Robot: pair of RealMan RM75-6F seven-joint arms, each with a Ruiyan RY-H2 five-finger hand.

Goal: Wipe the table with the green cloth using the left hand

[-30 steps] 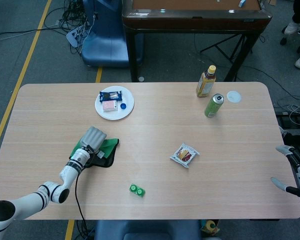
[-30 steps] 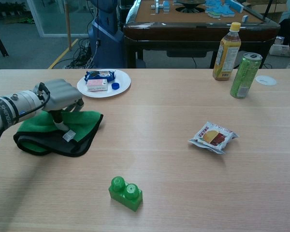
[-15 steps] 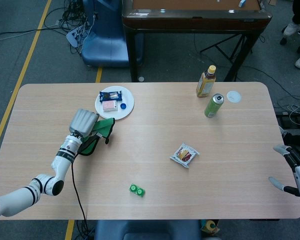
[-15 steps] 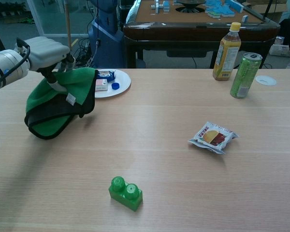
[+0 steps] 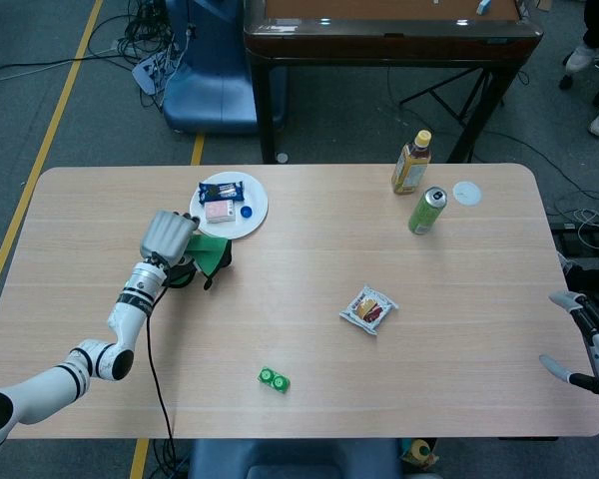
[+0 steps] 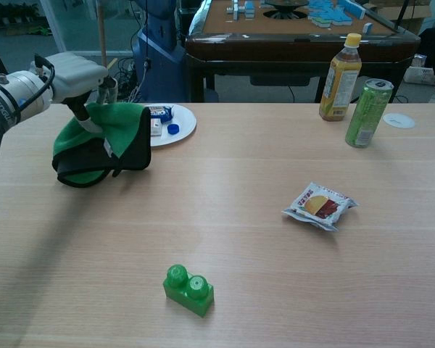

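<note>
My left hand [image 5: 169,236] [image 6: 74,74] grips the green cloth [image 5: 208,257] [image 6: 105,142], which has a black underside. The cloth hangs bunched from the hand above the table [image 5: 299,329], at the left side just in front of the white plate [image 5: 252,213] [image 6: 183,121]. My right hand [image 5: 591,334] shows at the table's right edge with its fingers spread and nothing in them; the chest view does not show it.
The white plate holds snack packets and a blue cap. A yellow bottle [image 5: 411,163] [image 6: 340,67] and a green can [image 5: 426,211] [image 6: 367,113] stand at the back right beside a white lid [image 5: 466,193]. A snack packet [image 5: 368,309] [image 6: 319,205] and a green brick [image 5: 274,379] [image 6: 188,289] lie mid-table.
My left hand has lifted the green cloth off the table and carried it up and back toward the white plate. The right hand has stayed in place.
</note>
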